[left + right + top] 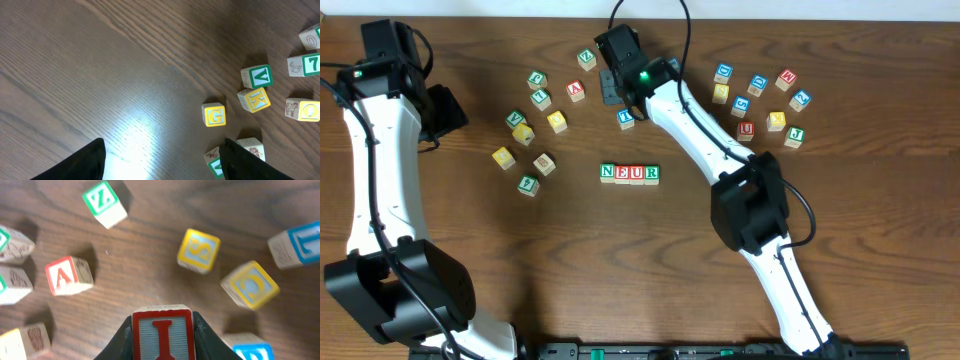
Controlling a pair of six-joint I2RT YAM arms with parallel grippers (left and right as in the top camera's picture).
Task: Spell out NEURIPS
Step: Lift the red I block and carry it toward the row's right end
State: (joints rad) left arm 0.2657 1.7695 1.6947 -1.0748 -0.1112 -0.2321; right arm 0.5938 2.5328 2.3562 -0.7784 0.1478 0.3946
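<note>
Right hand (162,341) clamps wooden I cube (161,329), red frame, ribbed face. Left hand (162,156) spread, empty. NEUR row (630,174) midway between side edges of woodgrain desk (520,270).

The table (620,260) is dark brown wood with a clear grain. Near its middle a row of four cubes (630,173) lies side by side and touching, reading N, E, U, R. A left scatter of cubes (541,98) lies farther back, a right scatter of cubes (776,121) likewise. Both are well apart from the row.
</note>
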